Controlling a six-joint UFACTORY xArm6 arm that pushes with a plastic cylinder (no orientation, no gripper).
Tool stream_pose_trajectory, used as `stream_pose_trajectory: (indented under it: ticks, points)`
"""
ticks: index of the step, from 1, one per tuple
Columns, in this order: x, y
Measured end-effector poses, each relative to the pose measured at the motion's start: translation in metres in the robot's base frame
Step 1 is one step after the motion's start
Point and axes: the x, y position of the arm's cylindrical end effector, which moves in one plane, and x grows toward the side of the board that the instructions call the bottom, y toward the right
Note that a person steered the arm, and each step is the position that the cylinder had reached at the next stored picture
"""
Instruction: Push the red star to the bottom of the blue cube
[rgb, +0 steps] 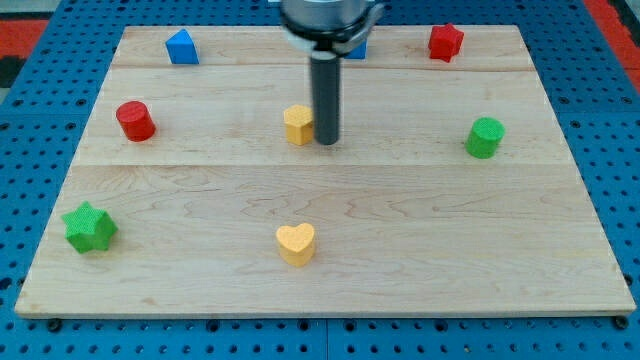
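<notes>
Wooden surface (400, 230) viewed from above and in front, carrying 8 coloured blocks. My tip (327, 143) rests near the middle of the board, just beside the right edge of a small yellow block (298, 124) of uncertain shape, touching it or nearly so. The tool is a plain rod with no jaws, so it neither spreads nor pinches; it holds nothing. The red star (445, 42), the object of the task, lies near the view's top right corner, well apart from my tip. The blue cube (357, 47) sits at the view's top, largely hidden behind the arm's housing, with only its right portion showing; the red star lies to its right at about the same height. Other blocks: a blue house-shaped block (181, 47) at top left, a red cylinder (135, 120) at left, a green cylinder (485, 137) at right, a green star (89, 227) at lower left, and a yellow heart (296, 243) at lower centre. Judged stage: approach, with no contact yet made on the red star. The next move likely calls for carrying my tip round to the upper right of the red star, then pushing it down and leftward until it rests below the blue cube, while avoiding disturbance of the cube and the yellow block.
</notes>
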Motion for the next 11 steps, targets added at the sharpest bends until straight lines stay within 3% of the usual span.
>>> stream_pose_trajectory:
  ticks: [3,4,5,6,7,8,9,11]
  points:
    - [-0.176,0.237]
    - [-0.195,0.203]
    - [-0.143,0.154]
    - [-0.124,0.108]
    - [-0.144,0.175]
    - [-0.176,0.138]
    - [-0.165,0.076]
    - [-0.091,0.013]
